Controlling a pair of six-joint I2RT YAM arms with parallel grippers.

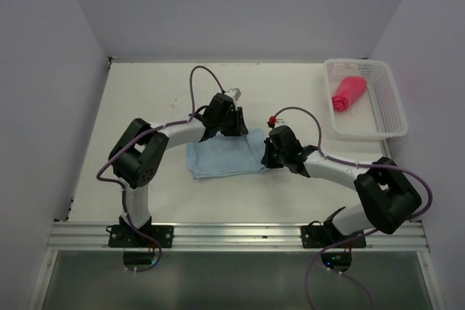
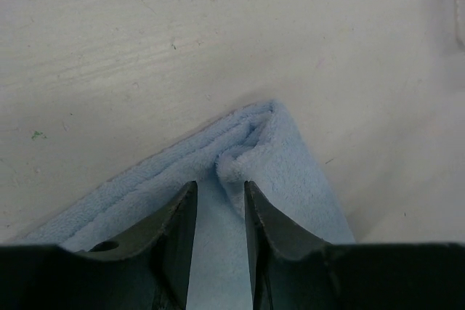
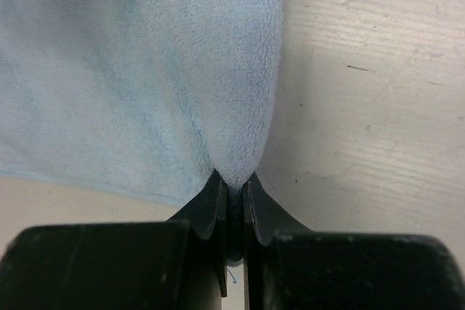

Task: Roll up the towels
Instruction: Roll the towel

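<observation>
Left pincer point(image 2: 219, 186), right pincer point(image 3: 231, 179), one blue towel point(image 1: 221, 157); one pink towel point(image 1: 349, 94) apart.

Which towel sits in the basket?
The red-pink towel, bundled in the white basket; the light blue towel lies spread on the table.

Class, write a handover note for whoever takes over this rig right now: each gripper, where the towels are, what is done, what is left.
Left gripper: open, at a corner of the blue towel.
Right gripper: shut on the blue towel's right edge.
Blue towel: folded flat on the table, unrolled.
Done: red-pink towel, apparently rolled, lies in the white basket.
Left: roll the blue towel.
</observation>
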